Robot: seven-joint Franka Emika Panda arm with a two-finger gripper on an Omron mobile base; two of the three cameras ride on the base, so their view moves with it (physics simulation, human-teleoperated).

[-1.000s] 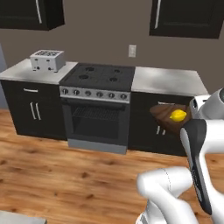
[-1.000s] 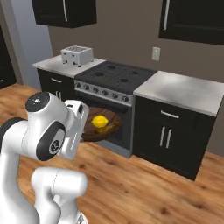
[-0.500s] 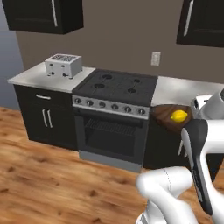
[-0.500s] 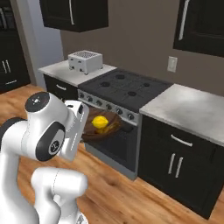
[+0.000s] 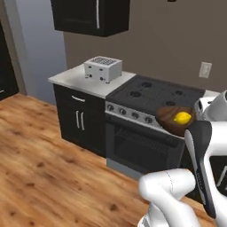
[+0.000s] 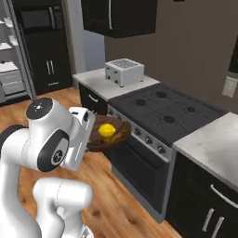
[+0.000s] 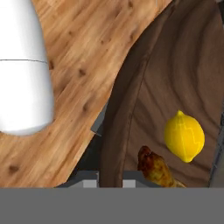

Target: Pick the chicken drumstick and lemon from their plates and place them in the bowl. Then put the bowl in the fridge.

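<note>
The dark brown wooden bowl (image 7: 118, 113) hangs in the air in front of the stove, with my gripper (image 7: 109, 176) shut on its rim. Inside it lie the yellow lemon (image 7: 184, 136) and the golden-brown chicken drumstick (image 7: 156, 167), side by side. From the base views the bowl (image 5: 170, 120) (image 6: 119, 136) is level, at about stove-top height, with the lemon (image 5: 182, 117) (image 6: 107, 130) showing in it. The fridge (image 6: 8, 69) shows its white inner shelves at the far left of the right base view. The plates are out of view.
A black stove (image 5: 146, 111) with an oven door stands straight ahead. A toaster (image 5: 103, 68) sits on the grey counter (image 5: 71, 80) to its left, dark cabinets hang above, and wood floor (image 5: 40, 168) spreads to the left.
The whole scene has slid to the right in both base views, so the base has turned left. The bowl stays in the gripper at the same place relative to the arm.
</note>
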